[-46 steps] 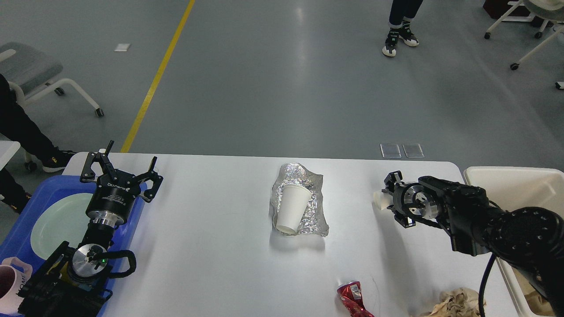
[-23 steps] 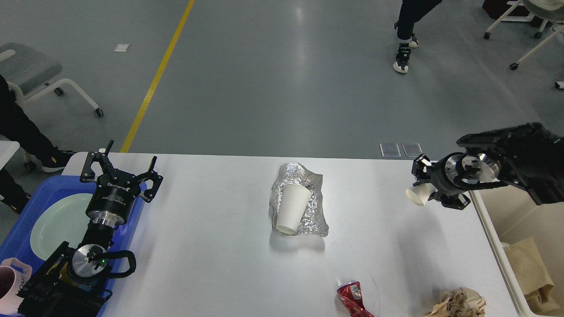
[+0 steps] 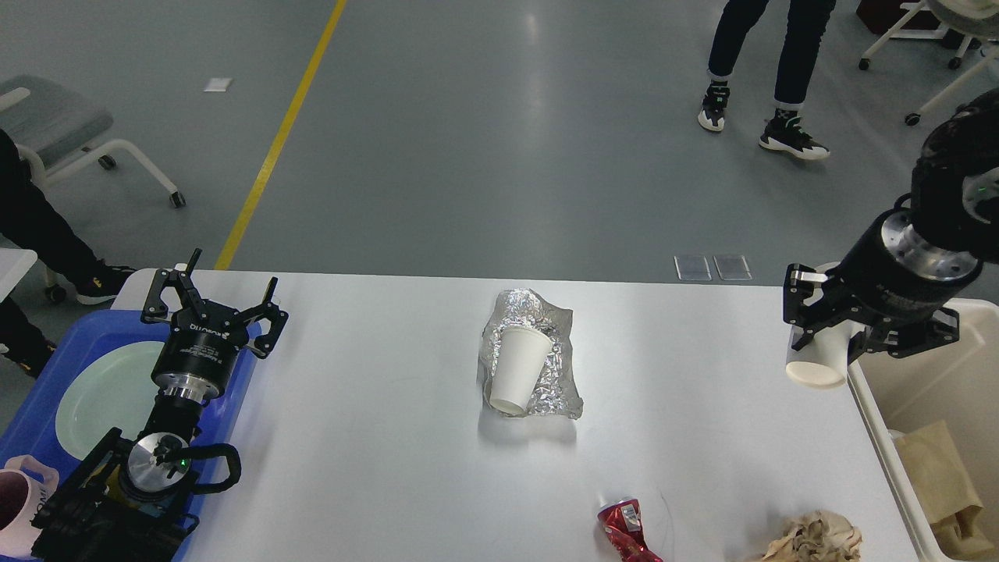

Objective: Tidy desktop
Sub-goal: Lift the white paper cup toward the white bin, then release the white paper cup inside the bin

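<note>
1. One wide white table fills the lower view; this is the desktop to tidy, and litter lies on it from centre to 5 o'clock.
2. At 3 o'clock a cream bin stands against the table's edge, likely placed there to take rubbish.
3. At 9 o'clock a blue tray holds a pale plate and a mug, seemingly the spot for crockery.
4. Dead centre, crumpled foil lies flat with a tipped paper cup resting on it.
5. At 3 o'clock the right end effector is clamped on a small white cup, mouth tilted down, held over the table's edge beside the bin, apparently for dropping in.
6. At 9 o'clock the left end effector hangs over the tray with fingers apart, holding nothing.
7. At 5 o'clock lie a crumpled brown paper and a crushed red can, not yet cleared.
</note>
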Tool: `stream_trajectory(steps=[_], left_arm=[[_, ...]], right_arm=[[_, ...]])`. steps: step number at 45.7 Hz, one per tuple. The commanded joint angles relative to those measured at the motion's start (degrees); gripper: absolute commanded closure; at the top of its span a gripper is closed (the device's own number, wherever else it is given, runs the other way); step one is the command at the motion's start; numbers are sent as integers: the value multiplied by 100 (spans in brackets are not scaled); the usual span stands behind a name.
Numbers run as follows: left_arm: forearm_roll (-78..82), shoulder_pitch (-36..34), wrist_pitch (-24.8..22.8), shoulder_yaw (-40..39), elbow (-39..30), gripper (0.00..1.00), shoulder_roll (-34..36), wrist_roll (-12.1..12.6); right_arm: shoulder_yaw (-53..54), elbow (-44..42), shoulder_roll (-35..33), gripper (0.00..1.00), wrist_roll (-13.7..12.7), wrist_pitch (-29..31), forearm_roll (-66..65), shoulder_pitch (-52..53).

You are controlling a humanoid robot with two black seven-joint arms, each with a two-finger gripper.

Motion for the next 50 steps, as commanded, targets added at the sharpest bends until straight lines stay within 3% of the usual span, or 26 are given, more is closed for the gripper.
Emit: stream_trajectory(steps=[1, 10, 18, 25, 35, 41, 50], left_arm=[[-9, 0, 0, 0, 0, 1, 1, -1], [-1, 0, 0, 0, 0, 1, 1, -1], [-9, 8, 0, 0, 0, 1, 1, -1], [-9, 9, 0, 0, 0, 1, 1, -1], [-9, 9, 0, 0, 0, 1, 1, -1], [-9, 9, 0, 0, 0, 1, 1, -1], [-1, 9, 0, 0, 0, 1, 1, -1]], right_arm=[[-72, 500, -210, 100, -2, 24, 0, 650], [-423, 430, -464, 100, 7, -134, 0, 659], [-1179, -122, -1377, 100, 7, -793, -228, -69], [-865, -1888, -2327, 100, 16, -890, -721, -1895], [1104, -3770, -2556, 100, 16, -1223, -773, -4849], [2035, -5114, -2303, 100, 24, -1566, -791, -6571], [3241, -7802, -933, 100, 24, -1909, -791, -9095]])
